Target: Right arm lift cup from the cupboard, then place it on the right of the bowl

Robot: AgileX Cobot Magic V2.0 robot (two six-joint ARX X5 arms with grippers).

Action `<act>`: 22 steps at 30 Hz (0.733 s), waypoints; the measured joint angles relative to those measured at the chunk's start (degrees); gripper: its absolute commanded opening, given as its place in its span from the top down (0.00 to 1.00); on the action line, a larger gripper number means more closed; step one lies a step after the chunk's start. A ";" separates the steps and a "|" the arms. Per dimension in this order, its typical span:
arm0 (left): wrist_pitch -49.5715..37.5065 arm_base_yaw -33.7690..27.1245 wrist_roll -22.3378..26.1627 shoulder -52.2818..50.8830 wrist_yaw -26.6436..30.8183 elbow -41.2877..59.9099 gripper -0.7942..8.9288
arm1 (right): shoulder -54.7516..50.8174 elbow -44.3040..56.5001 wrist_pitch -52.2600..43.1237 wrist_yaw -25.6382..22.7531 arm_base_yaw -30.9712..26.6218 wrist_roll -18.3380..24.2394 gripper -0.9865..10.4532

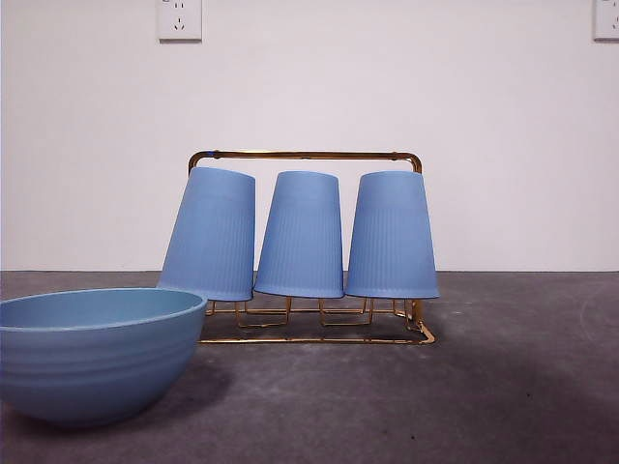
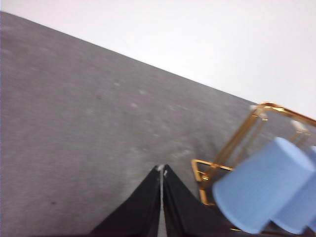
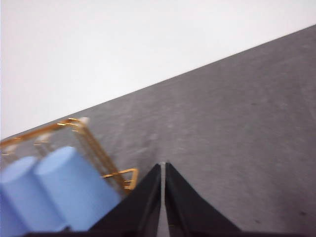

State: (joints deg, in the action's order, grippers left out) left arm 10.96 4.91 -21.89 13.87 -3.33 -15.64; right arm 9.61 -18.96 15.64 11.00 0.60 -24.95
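Three light-blue ribbed cups stand upside down on the pegs of the gold wire cupboard (image 1: 308, 155): the left cup (image 1: 211, 234) tilts, the middle cup (image 1: 301, 235) and the right cup (image 1: 392, 236) stand nearly upright. The wide light-blue bowl (image 1: 92, 350) sits at the near left. Neither arm shows in the front view. My right gripper (image 3: 162, 166) is shut and empty, above the table beside the cupboard (image 3: 94, 143) and the nearest cup (image 3: 74, 190). My left gripper (image 2: 162, 169) is shut and empty, on the rack's other side (image 2: 237, 143).
The grey table (image 1: 522, 387) stretches to the right of the cupboard and the bowl. A white wall with two outlets (image 1: 179, 19) stands behind.
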 measured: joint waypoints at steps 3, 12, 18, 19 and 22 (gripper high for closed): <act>1.79 0.48 -0.02 4.66 -2.40 -4.57 0.91 | 2.69 -4.76 1.90 3.26 0.00 0.04 0.90; 11.30 2.25 4.02 21.31 -12.66 -19.61 0.91 | 10.93 -16.55 13.22 14.64 0.00 5.20 0.90; 18.03 4.90 7.98 30.86 -20.70 -27.89 0.91 | 14.71 -21.94 17.29 17.88 1.57 11.13 0.90; 19.39 5.46 8.92 32.37 -22.12 -29.33 0.91 | 15.47 -22.67 17.66 17.97 2.25 12.02 0.90; 22.99 7.19 11.58 35.93 -25.75 -32.79 0.91 | 17.90 -24.48 18.47 19.37 4.59 14.36 0.90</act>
State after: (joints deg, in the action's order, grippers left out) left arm 33.95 12.10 -10.31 49.80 -29.08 -48.42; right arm 27.51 -43.44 34.11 30.37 5.19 -10.59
